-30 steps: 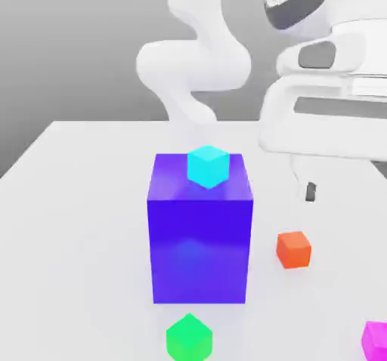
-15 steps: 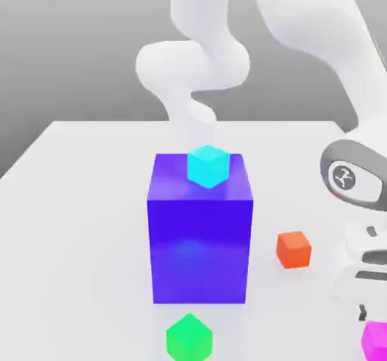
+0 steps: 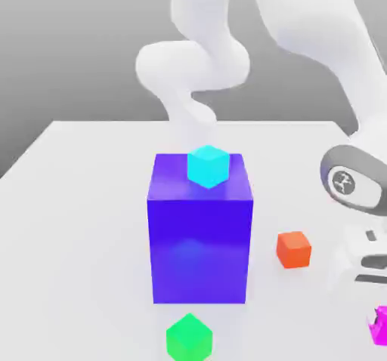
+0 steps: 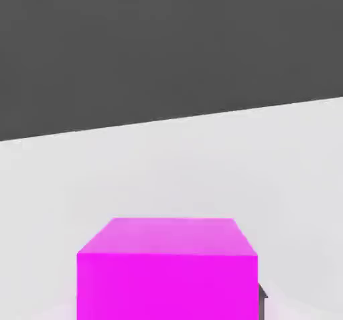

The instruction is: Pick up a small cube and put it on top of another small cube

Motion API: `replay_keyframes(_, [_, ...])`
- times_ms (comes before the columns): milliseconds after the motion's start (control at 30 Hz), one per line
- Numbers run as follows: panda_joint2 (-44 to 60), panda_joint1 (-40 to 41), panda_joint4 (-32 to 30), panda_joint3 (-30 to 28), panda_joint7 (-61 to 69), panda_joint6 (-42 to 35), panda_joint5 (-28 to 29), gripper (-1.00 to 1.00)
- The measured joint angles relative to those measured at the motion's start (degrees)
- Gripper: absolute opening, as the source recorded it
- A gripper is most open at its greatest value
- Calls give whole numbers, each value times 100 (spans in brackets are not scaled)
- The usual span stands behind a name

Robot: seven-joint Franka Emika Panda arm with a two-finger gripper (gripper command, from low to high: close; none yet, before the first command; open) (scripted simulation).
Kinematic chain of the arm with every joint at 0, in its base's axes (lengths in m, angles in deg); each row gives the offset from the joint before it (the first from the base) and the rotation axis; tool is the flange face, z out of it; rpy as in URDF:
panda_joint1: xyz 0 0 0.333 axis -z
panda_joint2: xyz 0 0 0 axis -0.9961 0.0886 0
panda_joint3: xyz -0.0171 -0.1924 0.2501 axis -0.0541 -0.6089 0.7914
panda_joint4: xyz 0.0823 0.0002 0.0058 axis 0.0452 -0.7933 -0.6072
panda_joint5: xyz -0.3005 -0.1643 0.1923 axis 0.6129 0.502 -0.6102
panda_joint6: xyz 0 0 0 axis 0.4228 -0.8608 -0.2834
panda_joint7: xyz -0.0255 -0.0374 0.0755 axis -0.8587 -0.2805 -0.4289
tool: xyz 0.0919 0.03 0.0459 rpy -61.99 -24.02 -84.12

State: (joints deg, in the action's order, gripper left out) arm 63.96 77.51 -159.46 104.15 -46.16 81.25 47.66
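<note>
My claw (image 3: 378, 320) had just closed, and it was clenched on the pink cube (image 3: 382, 335). We were at four o'clock in the exterior view, out by the edge. The pink cube had moved too. It was a bit higher up in that view than half a second before, and a bit more toward three o'clock. I could not tell if it was all the way off the desk (image 3: 83, 239). I think the grabbing part was done, and the lifting part came next.

The green cube (image 3: 189, 338) had not moved. It sat on the desk at six o'clock, close to the big blue block (image 3: 199, 250). To get there, my claw had to go up high first, then over toward nine o'clock, then down slow. If I let go off to one side, the pink cube could tip off the green one.

The blue block looked solid, not like a box to put things in. The cyan cube (image 3: 208, 167) sat on top of it, just past twelve o'clock. The orange cube (image 3: 293, 250) was on the desk at four o'clock, nearer the middle than mine. Both were right where they had been, and I think I had to go around them with care.
</note>
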Motion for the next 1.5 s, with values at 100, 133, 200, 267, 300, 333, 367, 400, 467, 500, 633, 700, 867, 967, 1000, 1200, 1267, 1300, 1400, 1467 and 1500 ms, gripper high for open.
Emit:
replay_keyframes(100, [-79,210,-110,-7,520,-57,95,-100])
replay_keyframes(133, [-105,282,-147,-9,698,-72,124,-100])
replay_keyframes(200, [-163,430,-222,-13,1061,-98,175,-100])
replay_keyframes(267, [-228,581,-298,-14,1432,-120,213,-100])
replay_keyframes(300, [-263,660,-337,-11,1620,-129,228,-100])
replay_keyframes(333, [-300,740,-376,-8,1810,-137,240,-100])
replay_keyframes(367, [-337,825,-415,-1,1998,-143,253,-100])
replay_keyframes(400, [-377,907,-455,4,2193,-150,258,-100])
replay_keyframes(467, [-462,1074,-535,18,2588,-159,258,-100])
replay_keyframes(500, [-506,1160,-576,27,2789,-161,254,-100])
replay_keyframes(633, [-697,1503,-744,63,3619,-157,194,-100])
replay_keyframes(700, [-800,1679,-830,86,4048,-147,142,-100])
replay_keyframes(867, [-1073,2114,-1053,142,5181,-101,-73,-100])
replay_keyframes(967, [-1243,2391,-1191,195,5895,-62,-250,-100])
replay_keyframes(1000, [-1300,2483,-1238,214,6140,-47,-319,-100])
replay_keyframes(1200, [-1649,3010,-1522,310,7693,52,-846,-100])
replay_keyframes(1267, [-1762,3176,-1617,338,8239,88,-1063,-100])
replay_keyframes(1300, [-1781,3243,-1655,343,8460,126,-1136,-100])
replay_keyframes(1400, [-1356,3185,-1652,171,8373,529,-802,-100])
replay_keyframes(1467, [-962,3022,-1622,-71,8137,865,-456,-100])
replay_keyframes(1500, [-857,2974,-1614,-139,8072,955,-365,100])
